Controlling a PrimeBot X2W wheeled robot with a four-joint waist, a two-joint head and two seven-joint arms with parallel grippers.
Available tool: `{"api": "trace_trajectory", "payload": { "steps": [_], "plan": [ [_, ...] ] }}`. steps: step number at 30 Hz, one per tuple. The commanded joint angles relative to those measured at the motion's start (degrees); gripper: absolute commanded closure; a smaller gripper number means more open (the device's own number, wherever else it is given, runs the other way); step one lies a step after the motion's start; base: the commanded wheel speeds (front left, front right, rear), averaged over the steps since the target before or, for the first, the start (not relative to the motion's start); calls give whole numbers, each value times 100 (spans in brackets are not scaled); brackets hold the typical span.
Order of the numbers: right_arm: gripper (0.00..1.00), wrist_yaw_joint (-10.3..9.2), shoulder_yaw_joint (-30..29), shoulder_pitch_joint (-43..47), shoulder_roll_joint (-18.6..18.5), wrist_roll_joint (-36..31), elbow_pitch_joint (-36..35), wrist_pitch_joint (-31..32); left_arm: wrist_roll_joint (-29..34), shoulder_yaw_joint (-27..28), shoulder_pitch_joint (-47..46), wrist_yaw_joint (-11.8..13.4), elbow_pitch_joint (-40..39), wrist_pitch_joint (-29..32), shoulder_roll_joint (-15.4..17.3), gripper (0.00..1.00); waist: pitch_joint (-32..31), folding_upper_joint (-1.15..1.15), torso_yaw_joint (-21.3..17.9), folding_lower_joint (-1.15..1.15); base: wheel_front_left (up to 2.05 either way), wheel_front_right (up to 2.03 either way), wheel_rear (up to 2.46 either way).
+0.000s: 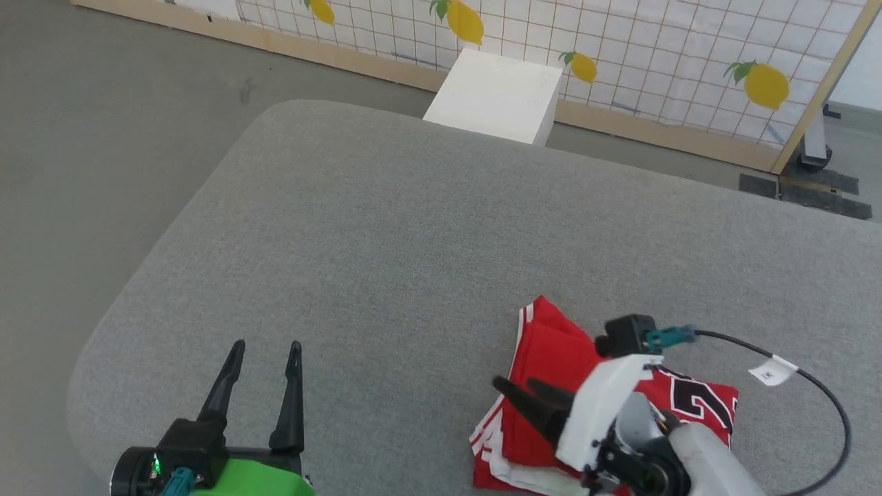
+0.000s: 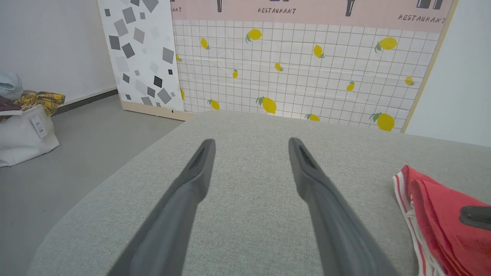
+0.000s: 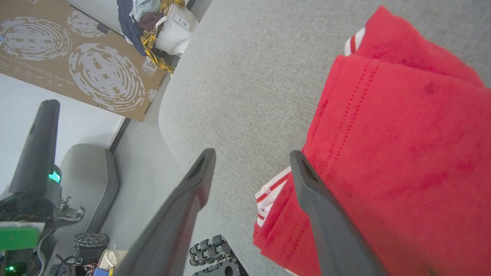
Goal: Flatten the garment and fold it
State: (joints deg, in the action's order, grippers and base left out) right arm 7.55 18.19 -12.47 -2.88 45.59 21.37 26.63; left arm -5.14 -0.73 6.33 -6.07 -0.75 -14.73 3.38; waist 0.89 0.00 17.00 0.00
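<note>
The garment [image 1: 551, 344] lies folded into a compact red bundle with white stripe trim and a black-and-white number print, at the near right of the grey padded surface [image 1: 386, 241]. My right gripper [image 1: 515, 383] hovers over its left edge, open, with nothing between the fingers. In the right wrist view the right gripper [image 3: 252, 153] has one finger over the garment [image 3: 383, 134] and the other over bare grey fabric. My left gripper [image 1: 267, 348] stands open at the near left, well apart from the cloth. In the left wrist view the left gripper [image 2: 251, 142] is empty and the garment [image 2: 433, 214] sits far right.
A white box [image 1: 496, 93] stands on the floor beyond the surface's far edge, before a lemon-print screen [image 1: 620, 62]. The surface's rounded corner drops to grey floor on the left. A white bag of clothes [image 2: 23, 126] and a cardboard box [image 3: 76, 65] sit off to that side.
</note>
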Motion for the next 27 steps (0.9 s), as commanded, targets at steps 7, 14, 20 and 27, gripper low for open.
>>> {"api": "trace_trajectory", "payload": {
  "steps": [7,14,20,27],
  "plan": [
    [0,-6,-163,-507,-256,-1095,-59,-683,-32,30,-104,-56,-8,-27,-44,0,-152,0,-271,0,0,0,0],
    [0,-6,-387,-591,-1369,-2635,-554,-2026,-39,29,-84,-75,-72,-27,-47,0,-237,0,-610,0,0,0,0],
    [0,-6,-1270,-96,-1727,-3437,-925,-2992,-60,-45,-78,-92,-83,-27,-48,0,-294,0,-867,0,0,0,0],
    [0,-6,-2278,996,-1387,-3910,-1693,-3648,-61,-136,-63,-106,-80,-27,-49,0,-342,0,-1117,0,0,0,0]
  ]
}}
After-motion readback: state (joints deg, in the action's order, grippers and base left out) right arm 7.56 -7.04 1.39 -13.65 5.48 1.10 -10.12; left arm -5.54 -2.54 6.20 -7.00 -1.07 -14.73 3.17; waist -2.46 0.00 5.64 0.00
